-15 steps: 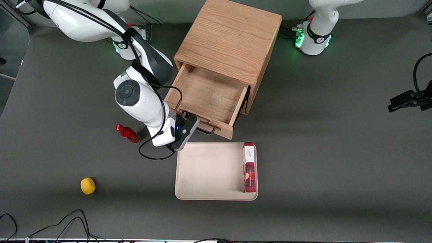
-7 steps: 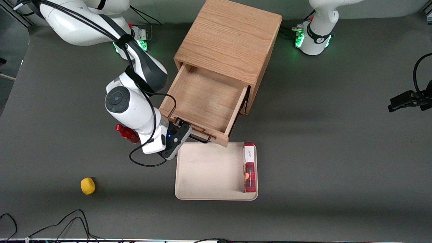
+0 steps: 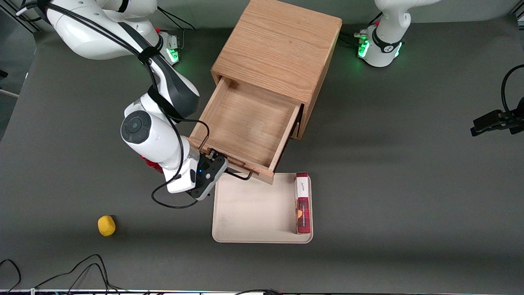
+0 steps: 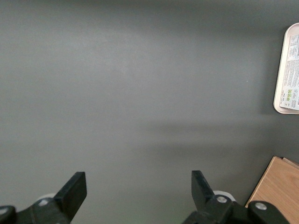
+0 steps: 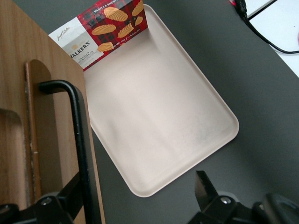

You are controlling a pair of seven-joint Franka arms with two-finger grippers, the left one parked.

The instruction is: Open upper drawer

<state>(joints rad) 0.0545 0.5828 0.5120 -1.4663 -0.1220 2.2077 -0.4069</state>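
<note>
Fingers spread wide and gripping nothing. One sits right against the thin black bar handle, which lies between the pair; I can't tell whether they touch. The finger bases are cut off at the frame edge in the wrist view.

Gripper is at the front of the light oak upper drawer, which is pulled well out of the oak cube cabinet. The drawer interior shows only a bare wood floor. From above, the drawer covers the cabinet face under it.

A beige rectangular tray is just under and in front of the fingers, and the drawer front overhangs its edge. It holds one red tartan shortbread box, standing on its side along the rim nearest the parked arm.

A small red bottle is mostly hidden by the wrist. A yellow rounded lump sits well apart, nearer the front camera.
</note>
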